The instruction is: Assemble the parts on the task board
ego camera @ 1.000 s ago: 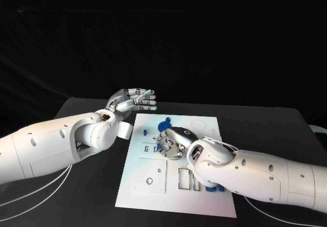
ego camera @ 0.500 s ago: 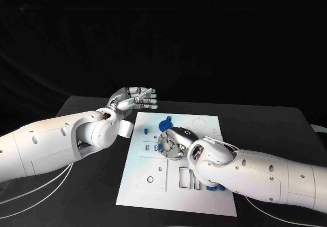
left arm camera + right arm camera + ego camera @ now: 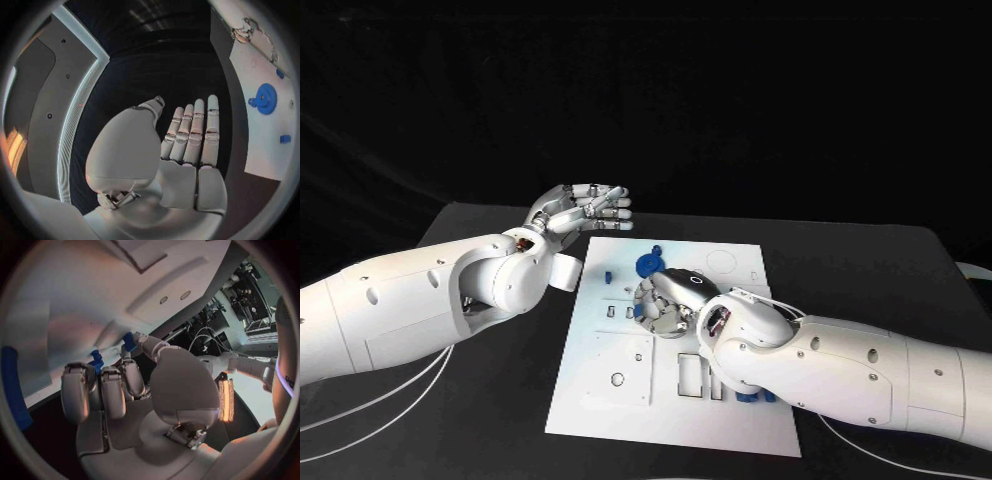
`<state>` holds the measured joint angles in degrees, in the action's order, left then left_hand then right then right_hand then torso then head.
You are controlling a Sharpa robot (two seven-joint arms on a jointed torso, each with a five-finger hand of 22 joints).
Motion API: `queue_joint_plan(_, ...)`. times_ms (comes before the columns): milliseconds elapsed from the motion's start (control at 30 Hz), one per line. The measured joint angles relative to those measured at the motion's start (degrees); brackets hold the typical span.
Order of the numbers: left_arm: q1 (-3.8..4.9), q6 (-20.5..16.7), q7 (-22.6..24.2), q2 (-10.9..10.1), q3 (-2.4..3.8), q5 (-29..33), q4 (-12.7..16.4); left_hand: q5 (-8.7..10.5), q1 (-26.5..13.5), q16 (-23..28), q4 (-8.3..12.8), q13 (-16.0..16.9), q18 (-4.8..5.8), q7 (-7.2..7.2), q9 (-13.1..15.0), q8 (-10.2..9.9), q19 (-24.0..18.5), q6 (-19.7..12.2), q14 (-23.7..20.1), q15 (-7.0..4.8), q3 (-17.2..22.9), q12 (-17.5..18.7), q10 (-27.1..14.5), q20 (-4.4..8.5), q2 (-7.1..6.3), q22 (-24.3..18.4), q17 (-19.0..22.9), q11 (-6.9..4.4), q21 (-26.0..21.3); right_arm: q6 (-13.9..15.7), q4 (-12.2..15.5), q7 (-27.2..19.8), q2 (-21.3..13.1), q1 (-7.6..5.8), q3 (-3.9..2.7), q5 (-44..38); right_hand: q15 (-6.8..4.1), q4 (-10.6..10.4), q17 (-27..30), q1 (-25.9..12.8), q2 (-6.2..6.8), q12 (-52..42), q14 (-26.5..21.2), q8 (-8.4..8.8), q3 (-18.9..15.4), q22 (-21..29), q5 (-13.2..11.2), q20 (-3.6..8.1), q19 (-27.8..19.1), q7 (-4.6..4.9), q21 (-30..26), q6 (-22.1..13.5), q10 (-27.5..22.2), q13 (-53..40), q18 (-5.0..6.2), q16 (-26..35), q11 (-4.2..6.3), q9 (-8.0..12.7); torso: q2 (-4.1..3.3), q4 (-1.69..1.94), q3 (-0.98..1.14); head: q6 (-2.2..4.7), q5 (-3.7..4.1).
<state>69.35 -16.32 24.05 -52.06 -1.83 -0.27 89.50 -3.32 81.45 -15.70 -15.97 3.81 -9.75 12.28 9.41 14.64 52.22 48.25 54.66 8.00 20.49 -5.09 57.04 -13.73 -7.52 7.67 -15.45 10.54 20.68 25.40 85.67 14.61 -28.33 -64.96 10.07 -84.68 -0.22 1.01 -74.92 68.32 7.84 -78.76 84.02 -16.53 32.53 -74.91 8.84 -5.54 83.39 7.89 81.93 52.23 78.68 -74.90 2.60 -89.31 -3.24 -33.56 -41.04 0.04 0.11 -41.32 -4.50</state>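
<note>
Several small blue parts (image 3: 754, 397) lie at the near edge of the white flat task board (image 3: 610, 405), half hidden under the right forearm; I think they wait there as a supply for later steps. A little farther, the silver right hand (image 3: 664, 308) rests low over the middle of the board, fingers bent down. In the right wrist view a small blue piece (image 3: 129, 341) sits at its fingertips (image 3: 140, 338), close to the white surface, and a second blue piece (image 3: 96, 361) shows just beside the curled fingers; the hand seems to pinch the first one, probably to press it into a slot, but I cannot tell whether it touches the board already. Beyond this hand a blue round gear (image 3: 648, 265) stands on the board, and a small blue peg (image 3: 607, 277) is near it. Farthest, the silver left hand (image 3: 583, 211) hovers above the black table (image 3: 877, 260) just off the far left corner of the board, fingers straight and close together, holding nothing. My guess is that it is kept aside so the right hand has free room.
</note>
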Motion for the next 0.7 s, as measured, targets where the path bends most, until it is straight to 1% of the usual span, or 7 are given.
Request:
queue_joint_plan(133,0.0,0.03,-0.03,0.0,0.0,0.0,-0.05,0.0,0.0,0.0,0.0,0.0,0.0,0.0,0.0,0.0,0.0,0.0,0.0,0.0,0.0,0.0,0.0,0.0,0.0,0.0,0.0,0.0,0.0,0.03,-0.1,-0.01,0.0,0.02,0.01,-0.12,0.0,-0.21,0.0,-0.62,0.61,0.59,0.0,-0.04,-0.22,0.0,-0.86,0.02,-0.02,0.19,-0.42,-0.61,-0.64,0.0,0.0,0.22,-0.22,0.02,0.0,-0.03,0.0,0.03,-0.01)
queue_joint_plan(200,0.0,0.04,-0.05,0.0,0.0,0.0,-0.07,0.0,0.0,0.0,0.0,0.0,0.0,0.0,0.0,0.0,0.0,0.0,0.0,0.0,0.0,0.0,0.0,0.0,0.0,0.0,0.0,0.0,0.0,0.04,-0.12,-0.02,0.02,0.05,0.04,-0.15,0.0,-0.33,0.0,-0.61,0.64,0.89,0.0,-0.08,-0.65,0.0,-1.21,-0.24,-0.27,0.51,-0.69,-1.08,-0.85,0.11,0.0,0.22,-0.44,0.21,0.0,-0.03,-0.01,0.06,-0.01)
queue_joint_plan(300,0.0,0.06,-0.07,0.0,0.0,0.0,-0.11,0.0,0.0,0.0,0.0,0.0,0.0,0.0,0.0,0.0,0.0,0.0,0.0,0.0,0.0,0.0,0.0,0.0,0.0,0.0,0.0,0.0,0.0,0.03,-0.26,-0.02,0.04,0.14,0.12,-0.17,0.0,-0.62,0.01,-1.03,1.45,1.25,0.0,0.49,-1.1,0.01,-1.54,-0.31,-0.34,0.76,-0.84,-1.77,-1.34,0.56,0.0,0.22,-0.52,0.55,0.0,-0.03,0.0,0.12,0.03)
queue_joint_plan(367,0.0,0.07,-0.08,0.0,0.0,0.0,-0.11,0.0,0.0,0.0,0.0,0.0,0.0,0.0,0.0,0.0,0.0,0.0,0.0,0.0,0.0,0.0,0.0,0.0,0.0,0.0,0.01,0.0,0.0,0.02,-0.3,-0.01,0.04,0.2,0.17,-0.18,0.0,-0.78,0.01,-1.28,1.92,1.56,0.0,0.84,-1.56,0.0,-1.59,-0.51,-0.54,1.05,-1.13,-2.54,-1.68,0.9,0.0,0.22,-0.86,0.78,-0.01,-0.03,-0.01,0.14,0.08)
queue_joint_plan(433,0.0,0.08,-0.09,0.0,0.0,0.0,-0.12,0.0,0.0,0.0,0.0,0.0,0.0,0.0,0.0,0.0,0.0,0.0,0.0,0.0,0.0,0.0,0.0,0.0,0.0,0.0,0.01,0.0,0.0,0.02,-0.32,0.0,0.04,0.22,0.18,-0.18,0.0,-0.88,0.01,-1.28,1.91,1.92,0.0,1.22,-1.65,0.01,-1.77,-0.61,-0.64,1.24,-1.29,-3.24,-2.19,1.19,0.0,0.42,-1.11,0.99,-0.01,-0.01,-0.01,0.14,0.1)
queue_joint_plan(633,0.0,0.09,-0.12,-0.04,0.0,0.0,-0.14,0.0,0.0,0.0,0.0,0.0,0.0,0.0,0.0,0.0,0.0,0.0,0.0,0.0,0.0,0.0,0.0,0.0,0.0,0.0,0.01,0.0,0.0,0.04,-0.35,0.0,0.04,0.22,0.18,-0.19,0.0,-0.86,0.01,-1.28,1.91,2.21,0.0,1.6,-1.95,0.01,-1.76,-0.61,-0.64,1.52,-1.28,-3.92,-2.47,1.55,0.0,0.44,-1.24,1.26,-0.01,0.02,-0.02,0.09,0.14)
queue_joint_plan(700,0.0,0.1,-0.13,-0.05,0.0,0.0,-0.15,0.0,0.0,0.0,0.0,0.0,0.0,0.0,0.0,0.0,0.0,0.0,0.0,0.0,0.0,0.29,0.0,0.0,0.0,0.01,-0.09,0.0,0.0,0.06,-0.37,-0.02,0.04,0.22,0.18,-0.19,0.34,-1.32,0.01,-1.45,2.08,2.4,-0.1,1.93,-2.41,-0.01,-2.79,-0.82,-0.85,1.52,-1.6,-4.17,-2.77,1.83,0.0,0.44,-1.39,1.41,-0.01,0.02,-0.02,0.08,0.14)
